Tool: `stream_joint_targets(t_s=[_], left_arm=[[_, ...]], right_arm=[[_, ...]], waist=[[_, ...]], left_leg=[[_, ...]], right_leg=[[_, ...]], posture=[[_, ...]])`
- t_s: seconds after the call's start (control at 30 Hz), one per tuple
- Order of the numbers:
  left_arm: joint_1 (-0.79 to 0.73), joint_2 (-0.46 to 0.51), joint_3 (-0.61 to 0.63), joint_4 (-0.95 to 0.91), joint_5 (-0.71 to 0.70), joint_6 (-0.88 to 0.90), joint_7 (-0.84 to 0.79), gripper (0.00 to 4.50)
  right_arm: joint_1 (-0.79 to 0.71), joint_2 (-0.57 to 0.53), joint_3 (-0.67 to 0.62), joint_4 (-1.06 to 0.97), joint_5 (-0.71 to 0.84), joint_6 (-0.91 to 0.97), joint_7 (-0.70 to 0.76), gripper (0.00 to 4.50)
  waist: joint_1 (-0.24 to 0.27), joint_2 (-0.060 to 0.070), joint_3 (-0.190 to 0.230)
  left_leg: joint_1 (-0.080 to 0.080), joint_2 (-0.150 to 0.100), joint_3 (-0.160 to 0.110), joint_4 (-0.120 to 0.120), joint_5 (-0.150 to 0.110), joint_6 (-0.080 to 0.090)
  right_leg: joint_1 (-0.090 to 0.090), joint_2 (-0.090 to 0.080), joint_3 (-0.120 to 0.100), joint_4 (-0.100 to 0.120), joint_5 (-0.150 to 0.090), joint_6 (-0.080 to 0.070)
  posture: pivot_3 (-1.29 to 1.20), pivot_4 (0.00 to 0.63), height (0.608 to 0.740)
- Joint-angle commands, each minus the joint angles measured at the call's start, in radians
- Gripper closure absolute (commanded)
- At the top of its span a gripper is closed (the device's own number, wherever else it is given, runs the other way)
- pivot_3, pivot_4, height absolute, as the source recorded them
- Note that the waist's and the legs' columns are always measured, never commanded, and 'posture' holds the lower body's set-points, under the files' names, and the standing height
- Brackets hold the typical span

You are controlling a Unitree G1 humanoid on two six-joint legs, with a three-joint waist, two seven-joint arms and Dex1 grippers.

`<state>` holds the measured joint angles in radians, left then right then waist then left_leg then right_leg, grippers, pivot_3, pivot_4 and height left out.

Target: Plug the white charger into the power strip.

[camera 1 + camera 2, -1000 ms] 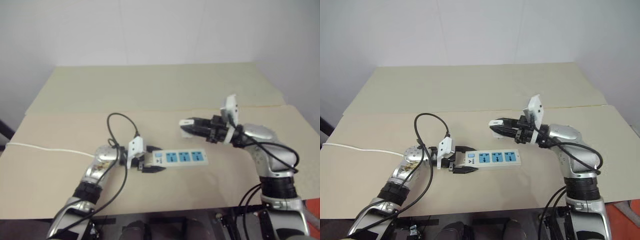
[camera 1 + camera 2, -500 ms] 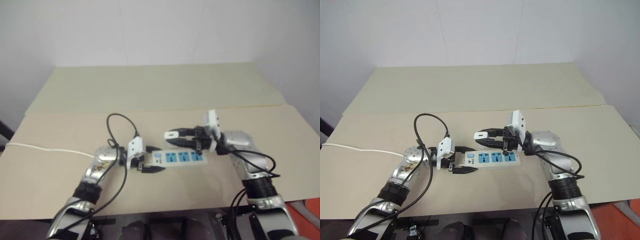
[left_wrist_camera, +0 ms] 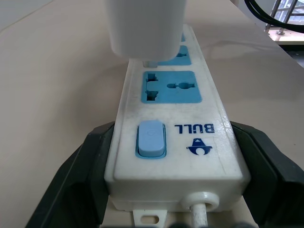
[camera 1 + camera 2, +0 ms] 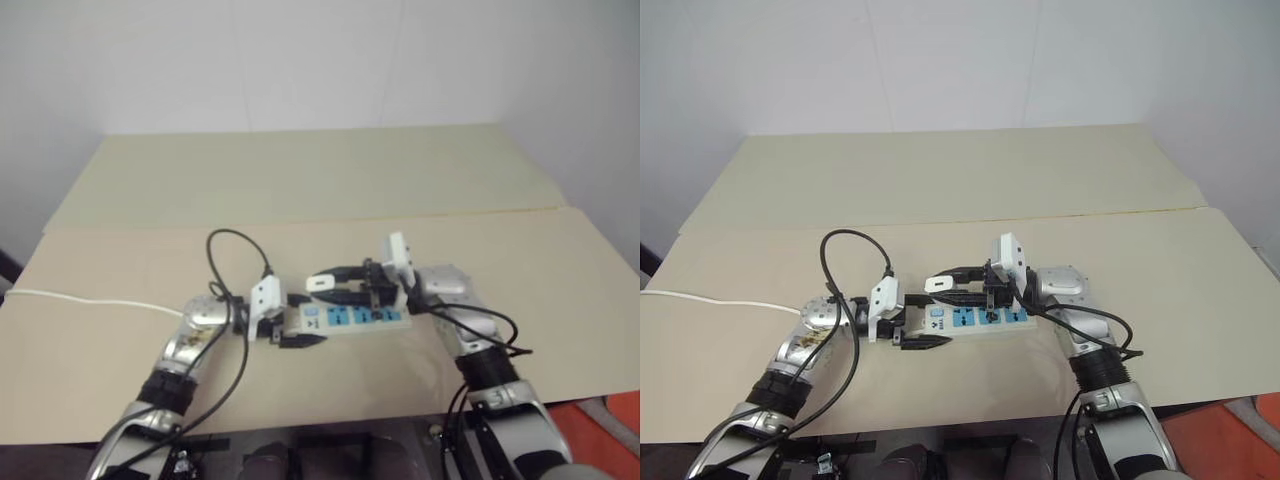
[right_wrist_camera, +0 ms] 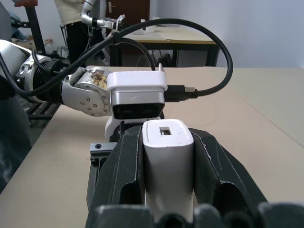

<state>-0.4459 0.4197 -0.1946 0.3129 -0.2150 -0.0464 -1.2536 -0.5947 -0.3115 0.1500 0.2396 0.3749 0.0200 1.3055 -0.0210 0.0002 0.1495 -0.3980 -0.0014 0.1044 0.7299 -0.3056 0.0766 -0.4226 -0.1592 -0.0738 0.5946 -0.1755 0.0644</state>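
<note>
- The left gripper (image 4: 915, 325) is nearest, its jaws clamped on the switch end of the power strip (image 4: 975, 318), pinning it flat on the tan surface (image 4: 1200, 300). Its place and grip match those of a second ago.
- The strip's thin white cord (image 4: 710, 300) trails off toward the robot's left edge of the surface.
- Just beyond, the right gripper (image 4: 322, 284) has its jaws closed on the white charger (image 4: 319, 283). A second ago it hung well to the right of the strip and higher; it has since swung in to the left and come down.
- The charger now sits above the strip, close over the sockets nearest the switch. In the left wrist view its white body (image 3: 145, 26) hovers over the second blue socket with the prongs barely above the face; I cannot tell whether they touch yet.
- My read: the carry is done and alignment is the step in hand. What remains is a straight push down, with the left grip bracing the strip.
- Farther back lies a paler panel (image 4: 940, 170).
</note>
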Motion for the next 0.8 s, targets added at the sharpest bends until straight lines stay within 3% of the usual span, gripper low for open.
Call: stream_joint_targets(t_s=[0.03,0.8], left_arm=[[0.025,0.023,-0.011,-0.007,0.016,0.013,0.001,1.23],[0.037,0.053,-0.008,-0.038,0.004,0.025,0.010,1.23]], right_arm=[[-0.011,-0.002,-0.010,0.002,0.010,-0.025,0.015,3.39],[0.001,-0.010,0.000,0.201,-0.059,-0.142,0.049,3.39]], waist=[[0.000,0.000,0.000],[-0.016,0.000,0.000]], left_leg=[[0.000,0.000,0.000,0.000,0.000,0.000],[0.003,0.000,0.001,-0.001,0.000,-0.001]], right_leg=[[0.000,0.000,0.000,0.000,0.000,0.000],[0.002,0.000,0.001,0.001,0.000,-0.001]], posture=[[0.00,0.150,0.740],[0.00,0.150,0.740]])
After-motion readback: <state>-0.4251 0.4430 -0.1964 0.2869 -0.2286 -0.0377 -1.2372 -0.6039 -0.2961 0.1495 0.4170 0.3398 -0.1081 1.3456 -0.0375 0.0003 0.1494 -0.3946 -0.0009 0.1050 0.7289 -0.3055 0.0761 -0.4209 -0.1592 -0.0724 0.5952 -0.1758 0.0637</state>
